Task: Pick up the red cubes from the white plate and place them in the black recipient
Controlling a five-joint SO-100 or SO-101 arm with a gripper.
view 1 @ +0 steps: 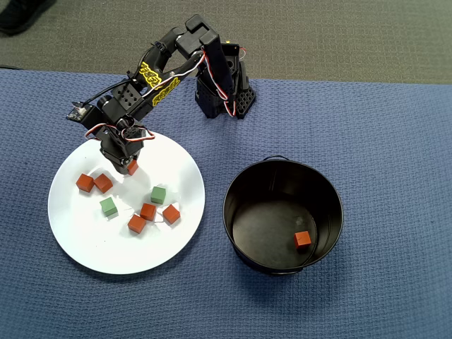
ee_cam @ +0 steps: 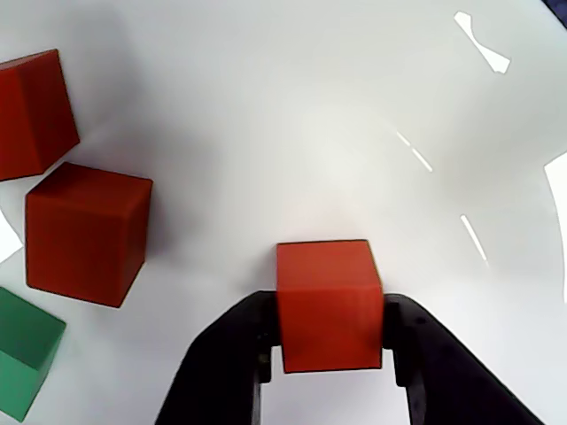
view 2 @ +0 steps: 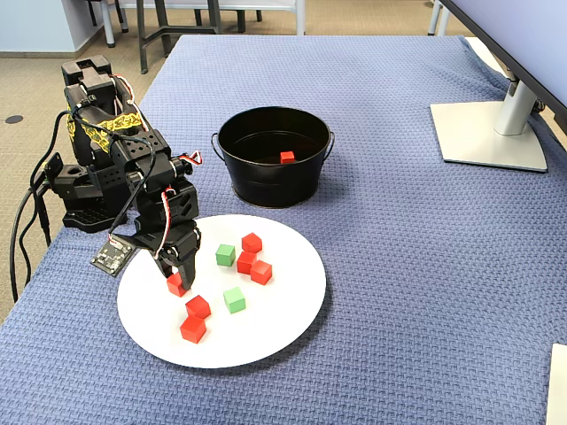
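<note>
My gripper [ee_cam: 330,329] is shut on one red cube [ee_cam: 328,301], held between the two black fingers [ee_cam: 248,341] low over the white plate [view 1: 85,240]. In the overhead view this held cube [view 1: 132,167] is at the plate's upper middle part. Whether it touches the plate I cannot tell. Several more red cubes lie loose on the plate, two close together [view 1: 85,183] and three further right [view 1: 147,211]. The black recipient [view 1: 244,176] stands to the plate's right with one red cube [view 1: 302,239] on its base. In the fixed view my gripper [view 2: 177,282] is at the plate's left side.
Two green cubes [view 1: 158,194] [view 1: 108,206] lie among the red ones. The arm's base [view 1: 222,95] stands at the blue cloth's far edge in the overhead view. A monitor stand [view 2: 487,133] is at the far right in the fixed view.
</note>
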